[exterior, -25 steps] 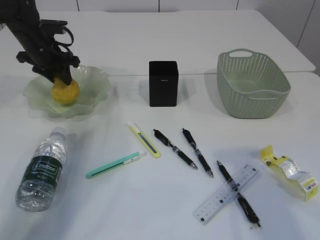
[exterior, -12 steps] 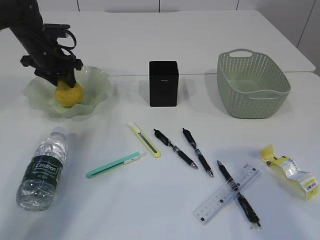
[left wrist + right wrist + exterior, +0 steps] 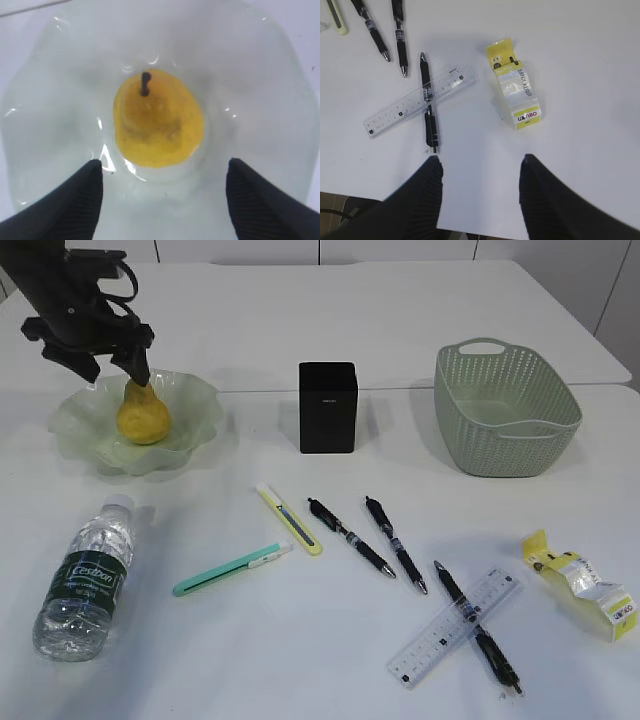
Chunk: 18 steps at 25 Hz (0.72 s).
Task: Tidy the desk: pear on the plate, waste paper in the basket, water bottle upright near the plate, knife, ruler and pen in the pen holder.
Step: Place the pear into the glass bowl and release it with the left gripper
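Observation:
The yellow pear [image 3: 143, 417] [image 3: 157, 122] stands stem-up in the ruffled glass plate [image 3: 200, 400] [image 3: 280, 45]. My left gripper [image 3: 115, 372] [image 3: 164, 170] hangs open just above it, clear of the fruit. The water bottle [image 3: 85, 578] lies on its side at the front left. A yellow knife [image 3: 289, 519], a green knife [image 3: 232, 570] and three pens [image 3: 348, 537] lie mid-desk. One pen [image 3: 427, 100] crosses the ruler [image 3: 455, 626] [image 3: 420, 102]. The waste paper [image 3: 578, 583] [image 3: 516, 90] lies at the right. My right gripper [image 3: 480, 162] hovers open and empty above the desk's front edge.
The black pen holder [image 3: 327, 407] stands at the middle back. The green basket [image 3: 505, 410] sits at the back right, with nothing showing inside. The desk's front edge [image 3: 470, 231] runs under my right gripper's fingers.
My left gripper opened, let go of the pear and rose a little. The pear now stands upright in the plate. Nothing else moved.

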### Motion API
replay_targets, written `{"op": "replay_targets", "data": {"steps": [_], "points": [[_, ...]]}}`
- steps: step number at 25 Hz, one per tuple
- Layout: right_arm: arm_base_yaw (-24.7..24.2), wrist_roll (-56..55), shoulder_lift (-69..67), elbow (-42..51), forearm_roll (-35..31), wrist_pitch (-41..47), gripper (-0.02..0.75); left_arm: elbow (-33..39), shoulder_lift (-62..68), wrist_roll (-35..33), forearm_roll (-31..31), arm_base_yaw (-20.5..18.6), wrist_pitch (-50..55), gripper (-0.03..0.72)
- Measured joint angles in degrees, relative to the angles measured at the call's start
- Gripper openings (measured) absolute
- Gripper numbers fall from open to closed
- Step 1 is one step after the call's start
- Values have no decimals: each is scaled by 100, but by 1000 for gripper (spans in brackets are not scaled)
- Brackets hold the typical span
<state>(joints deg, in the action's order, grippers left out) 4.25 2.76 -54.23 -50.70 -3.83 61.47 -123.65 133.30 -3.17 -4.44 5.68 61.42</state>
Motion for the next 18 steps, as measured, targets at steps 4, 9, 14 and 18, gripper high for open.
{"op": "replay_targets", "data": {"steps": [4,9,14,18], "points": [[0,0,0,0,0,0,375,0,-405,0,0,0,333,549],[9,0,0,0,0,32,375,0,-971,3,0,0,747,548],[9,0,0,0,0,48,375,169,-1550,3,49,0,892,512],[9,0,0,0,0,80,376,662,-1872,3,244,0,969,500]]}}
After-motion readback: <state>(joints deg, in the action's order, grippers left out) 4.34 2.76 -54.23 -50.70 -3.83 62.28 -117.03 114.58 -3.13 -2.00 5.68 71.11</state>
